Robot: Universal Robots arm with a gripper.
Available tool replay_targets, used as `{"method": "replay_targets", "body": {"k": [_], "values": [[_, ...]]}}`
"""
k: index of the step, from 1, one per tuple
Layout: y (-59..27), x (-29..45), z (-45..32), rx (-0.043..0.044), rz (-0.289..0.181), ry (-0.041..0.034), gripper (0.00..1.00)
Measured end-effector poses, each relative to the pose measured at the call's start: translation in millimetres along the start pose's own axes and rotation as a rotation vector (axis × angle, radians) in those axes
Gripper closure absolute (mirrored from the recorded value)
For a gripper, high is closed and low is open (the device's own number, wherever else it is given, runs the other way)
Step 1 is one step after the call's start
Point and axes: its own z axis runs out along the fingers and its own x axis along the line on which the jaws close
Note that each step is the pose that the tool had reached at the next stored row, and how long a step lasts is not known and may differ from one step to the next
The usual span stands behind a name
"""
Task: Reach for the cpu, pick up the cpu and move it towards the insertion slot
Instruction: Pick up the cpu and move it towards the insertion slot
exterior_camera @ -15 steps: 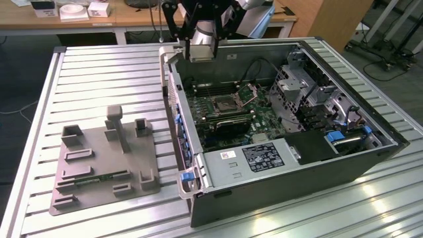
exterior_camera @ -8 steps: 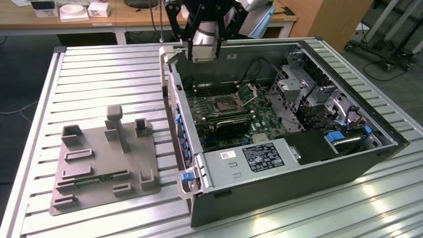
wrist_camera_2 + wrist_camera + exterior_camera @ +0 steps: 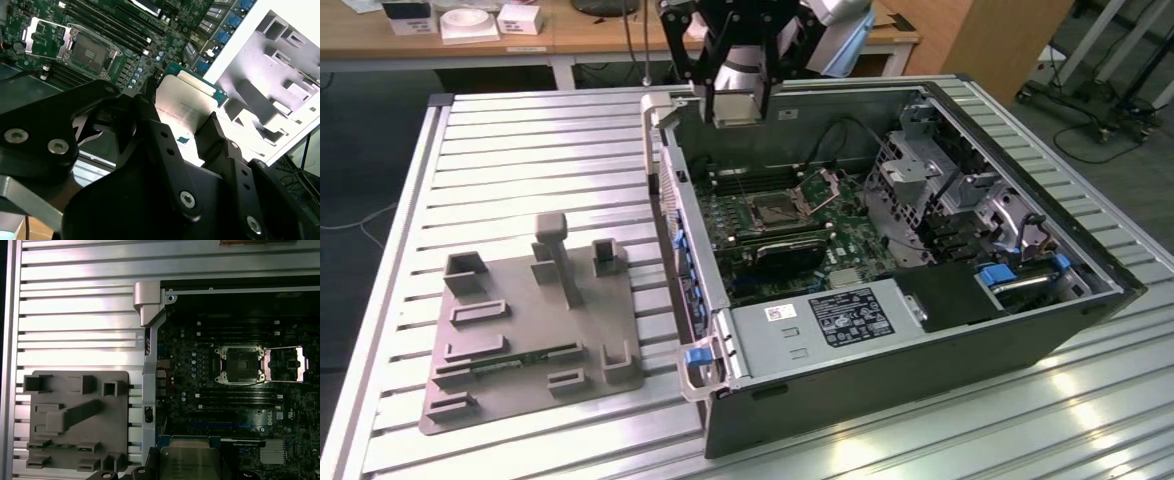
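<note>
My gripper (image 3: 180, 111) is shut on the cpu (image 3: 186, 102), a flat square chip with a silvery top and pale rim, held by its edges between the two black fingers (image 3: 150, 117). The cpu (image 3: 192, 462) also appears in the first wrist view, hanging over the open computer case. The insertion slot (image 3: 241, 365) lies some way ahead on the green board, with its metal bracket flipped open beside it. In the exterior view the gripper (image 3: 735, 108) hovers above the case's far rim, and the insertion slot (image 3: 771, 210) sits lower, near the case's middle.
The open computer case (image 3: 670, 200) lies on a slatted metal table (image 3: 520, 160). A grey fixture plate (image 3: 534, 320) holding a green memory stick (image 3: 520, 362) sits at the exterior view's left. Long black memory slots (image 3: 235, 397), cables and drive bays (image 3: 947, 190) surround the socket.
</note>
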Motion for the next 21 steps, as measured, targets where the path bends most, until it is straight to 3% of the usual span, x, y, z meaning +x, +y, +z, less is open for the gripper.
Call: {"method": "replay_targets", "body": {"k": [12, 21], "values": [[1.1, -11.2, 2.5, 0.0000, 0.000, -0.0001, 0.45], [1.2, -11.8, 2.9, 0.0007, 0.000, 0.0000, 0.45]]}}
